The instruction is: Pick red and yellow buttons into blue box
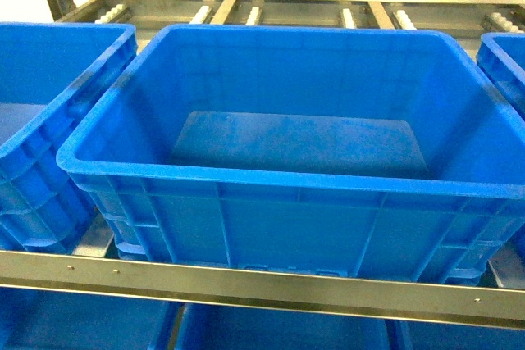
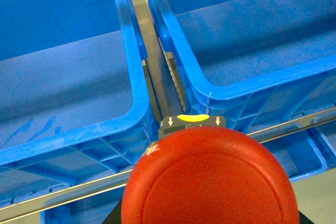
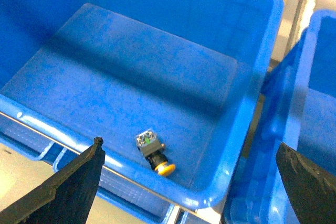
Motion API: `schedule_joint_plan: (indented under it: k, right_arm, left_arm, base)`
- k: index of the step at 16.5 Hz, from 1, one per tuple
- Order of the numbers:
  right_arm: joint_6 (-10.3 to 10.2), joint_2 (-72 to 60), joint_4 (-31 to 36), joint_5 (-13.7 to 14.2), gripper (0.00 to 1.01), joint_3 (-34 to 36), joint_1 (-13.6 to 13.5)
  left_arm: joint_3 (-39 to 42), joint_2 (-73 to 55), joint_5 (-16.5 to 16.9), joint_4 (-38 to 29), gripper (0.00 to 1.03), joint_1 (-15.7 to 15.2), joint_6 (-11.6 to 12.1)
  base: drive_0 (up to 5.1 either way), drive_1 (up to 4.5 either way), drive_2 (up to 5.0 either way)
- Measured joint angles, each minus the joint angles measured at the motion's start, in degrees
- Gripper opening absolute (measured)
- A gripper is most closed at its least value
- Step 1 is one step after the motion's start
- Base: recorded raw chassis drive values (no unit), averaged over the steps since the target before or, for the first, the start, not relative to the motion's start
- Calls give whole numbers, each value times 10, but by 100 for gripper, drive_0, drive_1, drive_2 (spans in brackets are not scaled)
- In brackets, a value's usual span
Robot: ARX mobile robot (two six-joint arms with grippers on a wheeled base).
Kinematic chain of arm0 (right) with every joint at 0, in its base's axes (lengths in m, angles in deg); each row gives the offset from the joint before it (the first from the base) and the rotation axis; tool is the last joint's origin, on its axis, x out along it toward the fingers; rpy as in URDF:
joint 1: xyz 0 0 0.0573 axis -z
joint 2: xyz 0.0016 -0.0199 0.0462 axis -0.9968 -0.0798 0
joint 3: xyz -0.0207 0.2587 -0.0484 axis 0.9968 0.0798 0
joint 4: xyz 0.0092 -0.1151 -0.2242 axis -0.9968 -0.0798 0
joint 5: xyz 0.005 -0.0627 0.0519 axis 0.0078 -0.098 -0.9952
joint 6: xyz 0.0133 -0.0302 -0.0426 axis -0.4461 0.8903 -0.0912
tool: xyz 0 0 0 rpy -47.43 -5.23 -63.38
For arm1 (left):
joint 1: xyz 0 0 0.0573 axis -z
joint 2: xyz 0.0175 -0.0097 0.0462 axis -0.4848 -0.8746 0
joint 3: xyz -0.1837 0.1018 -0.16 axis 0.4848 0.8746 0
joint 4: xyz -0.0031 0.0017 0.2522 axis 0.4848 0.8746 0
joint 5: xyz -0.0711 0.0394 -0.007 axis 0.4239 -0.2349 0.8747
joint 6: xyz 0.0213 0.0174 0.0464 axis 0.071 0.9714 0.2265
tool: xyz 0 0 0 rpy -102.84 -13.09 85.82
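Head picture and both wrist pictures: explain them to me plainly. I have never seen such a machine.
This is a wheeled robot with two arms, each ending in an end effector, a two-fingered clamp. The head picture comes from a camera on the robot's body. It looks down into a big blue crate, with neighbouring crates beside it, behind a metal rail. The other pictures come from cameras on the wrists. The left one is filled by a red button, close up above two crates; the left end effector seems to hold it, though the cap hides it. The right one shows the right end effector open above a crate in which a yellow button lies.
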Motion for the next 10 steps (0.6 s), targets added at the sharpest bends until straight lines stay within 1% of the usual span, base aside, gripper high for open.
schedule_joint_plan:
  k: [1,2,3,4,5,6,7,8,9,10]
  right_arm:
    - [-2,32,-24,-9,98,28,20]
    - [2,58,-50,-23,98,57,44]
    - [18,67,-71,-32,98,73,72]
    - [38,70,-86,-39,98,87,103]
    - [57,81,-92,-39,98,108,127]
    - [63,116,-80,-49,98,138,143]
    - [64,151,-63,-59,98,158,143]
    - [59,180,-40,-62,98,174,136]
    - [43,214,-34,-69,98,191,129]
    - [23,239,-25,-67,98,211,125]
  left_arm:
    - [0,0,0,0,24,0,0]
    - [0,0,0,0,24,0,0]
    - [0,0,0,0,24,0,0]
    - [0,0,0,0,24,0,0]
    - [0,0,0,0,24,0,0]
    - [0,0,0,0,24,0,0]
    - [0,0,0,0,24,0,0]
    - [0,0,0,0,24,0,0]
    - [0,0,0,0,24,0,0]
    - [0,0,0,0,24,0,0]
  base:
    - [0,0,0]
    - [0,0,0]
    - [0,0,0]
    - [0,0,0]
    - [0,0,0]
    - [0,0,0]
    - [0,0,0]
    - [0,0,0]
    - [0,0,0]
    - [0,0,0]
